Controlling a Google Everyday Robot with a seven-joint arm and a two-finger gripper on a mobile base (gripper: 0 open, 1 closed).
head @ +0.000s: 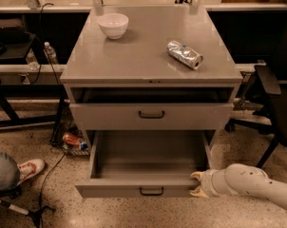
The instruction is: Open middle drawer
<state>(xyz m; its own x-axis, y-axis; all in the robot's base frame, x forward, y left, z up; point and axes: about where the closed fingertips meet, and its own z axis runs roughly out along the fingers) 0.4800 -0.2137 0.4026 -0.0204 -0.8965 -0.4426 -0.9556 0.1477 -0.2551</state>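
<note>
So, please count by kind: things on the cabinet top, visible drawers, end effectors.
White bowl: 1
Crumpled silver object: 1
Drawers: 2 (upper drawer, middle drawer pulled out)
End effector: 1, nearly closed, at the middle drawer's right front corner
Total: 5

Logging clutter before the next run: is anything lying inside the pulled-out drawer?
No, the pulled-out drawer shows only its bare grey floor, and the hand sits at its front right corner.
</note>
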